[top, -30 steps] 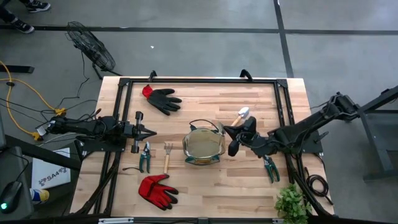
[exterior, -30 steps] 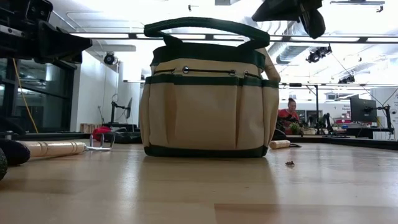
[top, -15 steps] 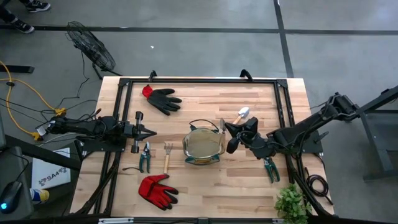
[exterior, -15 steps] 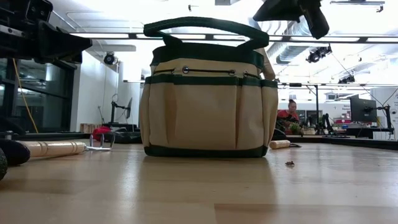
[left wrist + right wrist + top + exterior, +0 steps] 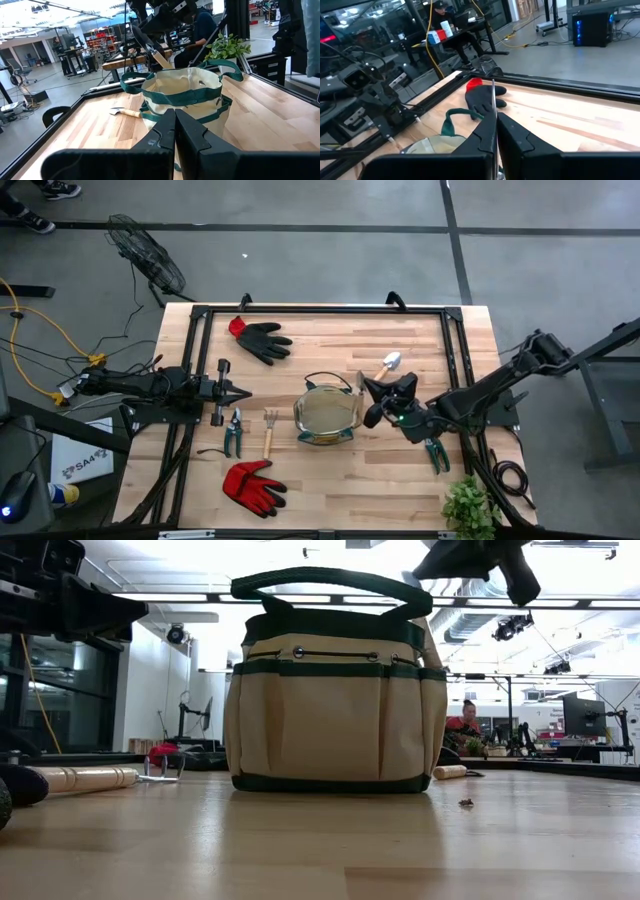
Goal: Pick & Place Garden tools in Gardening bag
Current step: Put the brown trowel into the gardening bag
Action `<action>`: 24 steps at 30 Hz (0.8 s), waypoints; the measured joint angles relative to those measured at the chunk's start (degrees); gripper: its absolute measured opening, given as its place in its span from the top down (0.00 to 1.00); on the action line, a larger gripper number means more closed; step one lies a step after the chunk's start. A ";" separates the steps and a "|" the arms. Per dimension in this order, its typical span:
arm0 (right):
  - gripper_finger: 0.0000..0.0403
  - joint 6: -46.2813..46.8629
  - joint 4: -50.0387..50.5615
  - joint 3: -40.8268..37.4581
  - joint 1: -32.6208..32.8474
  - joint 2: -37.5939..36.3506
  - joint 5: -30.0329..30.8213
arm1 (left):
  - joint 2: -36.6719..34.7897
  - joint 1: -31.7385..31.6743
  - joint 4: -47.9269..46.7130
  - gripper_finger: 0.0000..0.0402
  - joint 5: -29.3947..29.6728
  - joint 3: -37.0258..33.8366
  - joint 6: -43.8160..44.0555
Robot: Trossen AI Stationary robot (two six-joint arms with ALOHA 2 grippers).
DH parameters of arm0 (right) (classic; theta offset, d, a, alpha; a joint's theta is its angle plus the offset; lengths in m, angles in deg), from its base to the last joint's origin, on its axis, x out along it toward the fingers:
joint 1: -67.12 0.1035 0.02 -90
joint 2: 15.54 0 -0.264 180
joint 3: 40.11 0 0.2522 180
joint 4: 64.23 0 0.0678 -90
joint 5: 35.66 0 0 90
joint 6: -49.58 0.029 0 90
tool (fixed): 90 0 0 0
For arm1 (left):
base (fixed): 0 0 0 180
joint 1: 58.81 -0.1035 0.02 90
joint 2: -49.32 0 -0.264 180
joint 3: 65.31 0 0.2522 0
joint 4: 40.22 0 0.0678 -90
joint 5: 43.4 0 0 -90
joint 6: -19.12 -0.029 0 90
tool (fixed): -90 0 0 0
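The red glove [image 5: 255, 485] lies by the near bench edge. The left end effector [image 5: 243, 392] is shut tight and empty. The gardening bag [image 5: 327, 417] sits mid-bench. The right end effector [image 5: 368, 390] pinches a trowel [image 5: 160, 59] over its rim.

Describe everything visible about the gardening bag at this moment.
The gardening bag is a small round fabric tote, tan with dark green rim, base band and loop handles, and pockets around its outside. It stands upright and open near the middle of the table, with a wooden tool handle hanging from the right gripper at its far rim in the left wrist view. The right gripper, shut, hangs just beside its rim; contact cannot be told.
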 joint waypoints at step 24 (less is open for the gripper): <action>0.99 2.70 -1.75 0.00 -0.12 2.57 3.47 | 0.02 -0.02 -0.02 1.00 0.11 -0.01 0.00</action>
